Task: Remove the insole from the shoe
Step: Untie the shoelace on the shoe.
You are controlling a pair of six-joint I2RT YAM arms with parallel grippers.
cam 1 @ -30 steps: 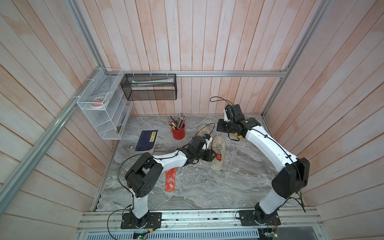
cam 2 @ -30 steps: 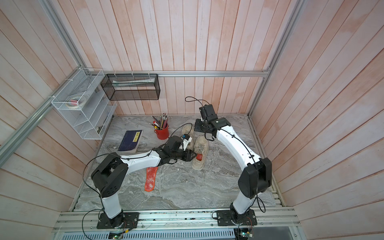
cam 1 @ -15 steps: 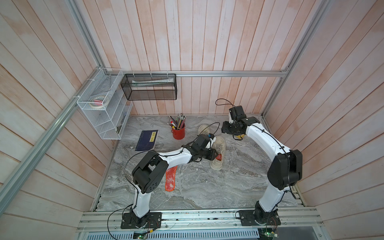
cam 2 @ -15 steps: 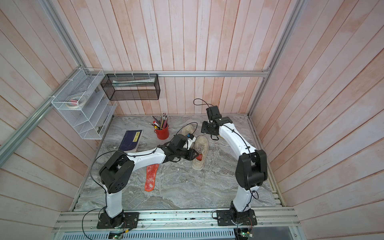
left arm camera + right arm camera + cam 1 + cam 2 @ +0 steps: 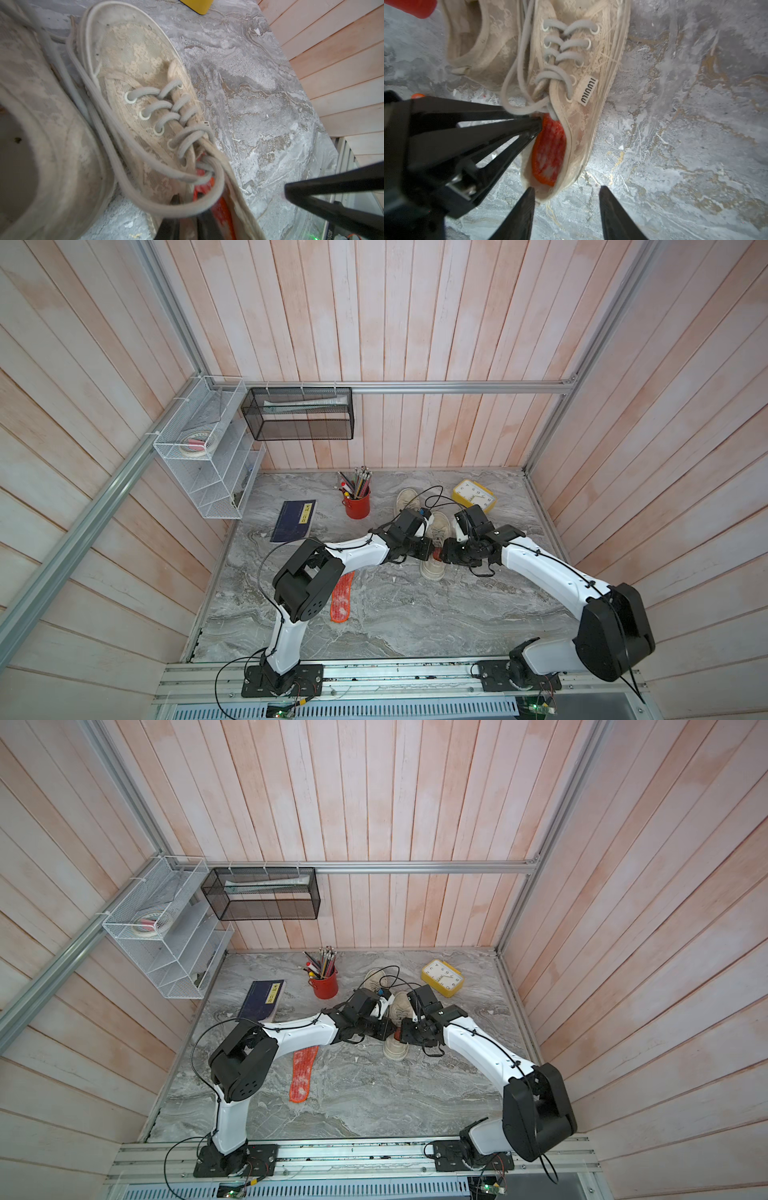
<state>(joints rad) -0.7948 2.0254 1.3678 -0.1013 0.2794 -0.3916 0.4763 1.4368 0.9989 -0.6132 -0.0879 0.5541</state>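
top views are taken up by a marble table (image 5: pixel 395 614) walled in pink boards. at the far left a white wire rack (image 5: pixel 199 464) is hung on the frame, and next to it a black mesh basket (image 5: pixel 297 414). on the table a dark blue notebook (image 5: pixel 295 516) is laid flat, a second insole (image 5: pixel 341 597), orange, is seen lying near the elbow of the left arm (image 5: pixel 353 551), and a red cup (image 5: pixel 357 506) packed with pencils is stood further back. past these, the other shoe (image 5: pixel 406 499) is found behind the left arm's wrist, just beside the shoe (image 5: pixel 433 570), which is set upright on its sole with the toe turned toward the back wall. the left gripper (image 5: pixel 539 123) is reached into the shoe's opening from the side; in the right wrist view its fingers (image 5: pixel 477 112) are drawn almost together, and the front end of the orange insole (image 5: pixel 549 149) is nipped between the tips. the rest of the insole is lodged inside the shoe, over the heel area. the right gripper (image 5: pixel 566 188) is held low just behind the heel, its jaws spread apart over bare table, one fingertip just beside the heel. further right a yellow clock (image 5: pixel 473 495) is laid near the back corner
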